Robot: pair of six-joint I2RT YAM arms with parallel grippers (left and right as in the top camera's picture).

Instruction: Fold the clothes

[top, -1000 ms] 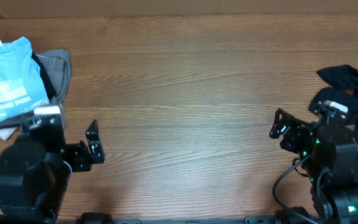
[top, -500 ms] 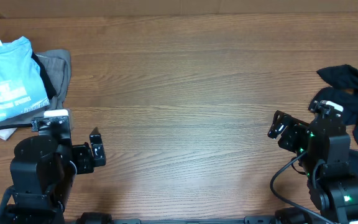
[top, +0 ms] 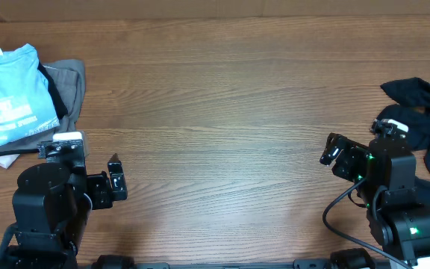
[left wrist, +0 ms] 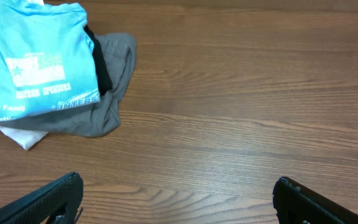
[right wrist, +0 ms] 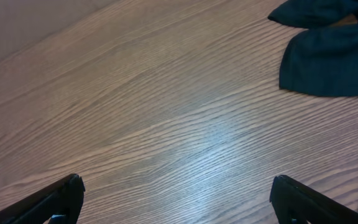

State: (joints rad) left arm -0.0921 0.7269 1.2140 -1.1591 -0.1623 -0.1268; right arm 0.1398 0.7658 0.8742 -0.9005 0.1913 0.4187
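Showed, from overhead, a wooden table (top: 222,112) with clothing at both of its ends and bare wood across its middle. Found the light-blue T-shirt (top: 13,93) folded at the table's far-left corner, white and dark lettering facing up, topmost on a small stack. Noted beneath it a grey garment (top: 72,86) spreading toward the table's middle, a black garment (top: 54,93) visible only as a narrow strip between the blue and the grey, and a white garment (top: 4,159) peeking out on the side toward the table's near edge. Recorded a dark garment (top: 424,112) at the table's right end, loose and crumpled, unfolded, running out of view past the right side. Located the left gripper (left wrist: 178,183) above the table's near-left part, just short of the stack, jaws spread wide apart and empty, with only wood grain between them. Located the right gripper (right wrist: 176,182) above the table's near-right part, likewise spread wide and holding nothing, with the dark garment lying near but clear of both jaws in the wrist view. Could not tell from overhead whether the right arm's body brushed that cloth.
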